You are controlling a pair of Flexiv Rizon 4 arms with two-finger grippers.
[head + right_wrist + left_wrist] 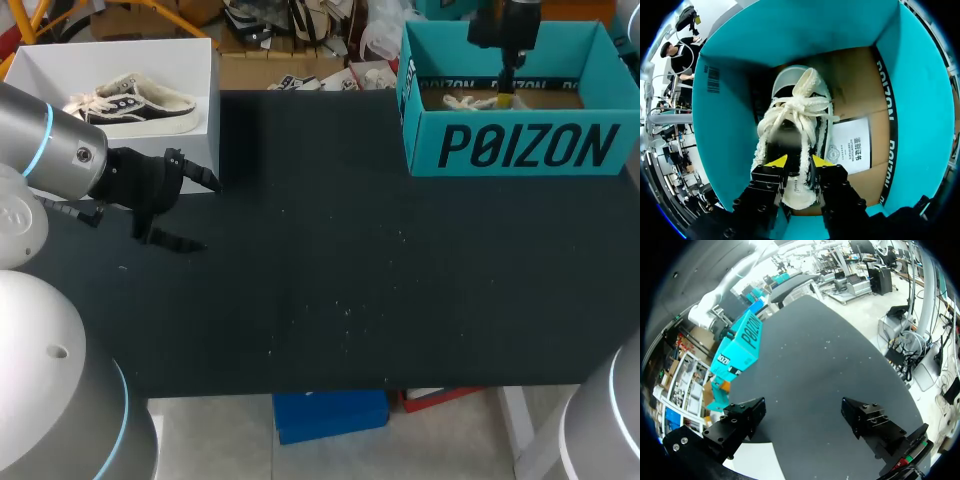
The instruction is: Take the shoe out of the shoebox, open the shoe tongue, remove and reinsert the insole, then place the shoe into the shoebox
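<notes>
A white-and-black shoe [795,110] with fleece lining lies on the cardboard floor of the teal shoebox [735,105], laces up. My right gripper [800,161] hangs just over the shoe's heel end, its yellow tips a little apart on either side of the fleece collar. In the head view the same shoebox [520,150] stands at the far right of the table, with my right gripper [505,98] reaching down into it beside the shoe [468,101]. My left gripper [170,205] stays wide open and empty low over the table at the left. The left wrist view shows the shoebox [737,350] far ahead of the left gripper [802,412].
A white box [205,70] at the far left holds a second shoe [130,103], right behind my left gripper. A white printed sheet [850,145] lies on the teal box's floor beside the shoe. The black table [350,270] spreads between the two boxes.
</notes>
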